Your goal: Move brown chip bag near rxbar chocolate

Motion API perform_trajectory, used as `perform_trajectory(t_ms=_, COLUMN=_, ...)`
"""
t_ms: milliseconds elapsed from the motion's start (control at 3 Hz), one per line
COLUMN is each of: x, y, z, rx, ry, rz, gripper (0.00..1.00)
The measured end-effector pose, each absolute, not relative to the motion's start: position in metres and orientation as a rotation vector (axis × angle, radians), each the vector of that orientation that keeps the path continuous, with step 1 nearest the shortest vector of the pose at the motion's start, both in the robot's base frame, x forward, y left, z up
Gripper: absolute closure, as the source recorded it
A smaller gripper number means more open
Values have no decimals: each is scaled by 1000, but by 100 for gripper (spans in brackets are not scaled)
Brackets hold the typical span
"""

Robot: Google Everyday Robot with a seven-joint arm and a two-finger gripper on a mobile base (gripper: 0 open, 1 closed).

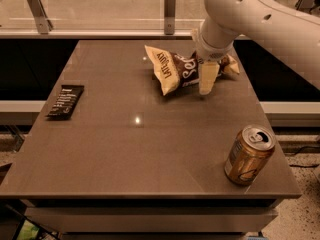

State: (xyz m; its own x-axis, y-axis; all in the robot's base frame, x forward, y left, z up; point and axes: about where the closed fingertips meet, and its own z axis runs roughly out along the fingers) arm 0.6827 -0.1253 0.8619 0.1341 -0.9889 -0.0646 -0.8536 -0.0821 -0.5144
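Note:
The brown chip bag [172,70] lies crumpled at the back right of the table, with white lettering and pale yellow ends. My gripper [207,80] comes down from the white arm [235,9] onto the bag's right half, its pale tip in front of the bag and close to the table top. The part of the gripper behind the bag is hidden. The rxbar chocolate [66,101], a flat black wrapper with white text, lies near the table's left edge, far from the bag.
A gold drink can [249,155] stands upright near the front right corner of the brown table [140,154]. A glass barrier with metal posts [170,4] runs along the back. Dark gaps flank the table.

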Motion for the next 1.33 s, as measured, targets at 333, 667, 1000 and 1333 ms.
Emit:
perform_trajectory(t_ms=333, x=683, y=-125, z=861, rx=-1990, ry=1769, rz=-420, gripper=4)
perform_trajectory(t_ms=667, x=682, y=-124, z=859, rx=-1993, ry=1769, rz=-418, gripper=22)
perform_trajectory(t_ms=1000, x=682, y=-124, z=858, rx=-1995, ry=1770, rz=-416, gripper=45)
perform_trajectory(t_ms=1333, x=682, y=-123, z=857, rx=-1998, ry=1770, rz=-414, gripper=69)
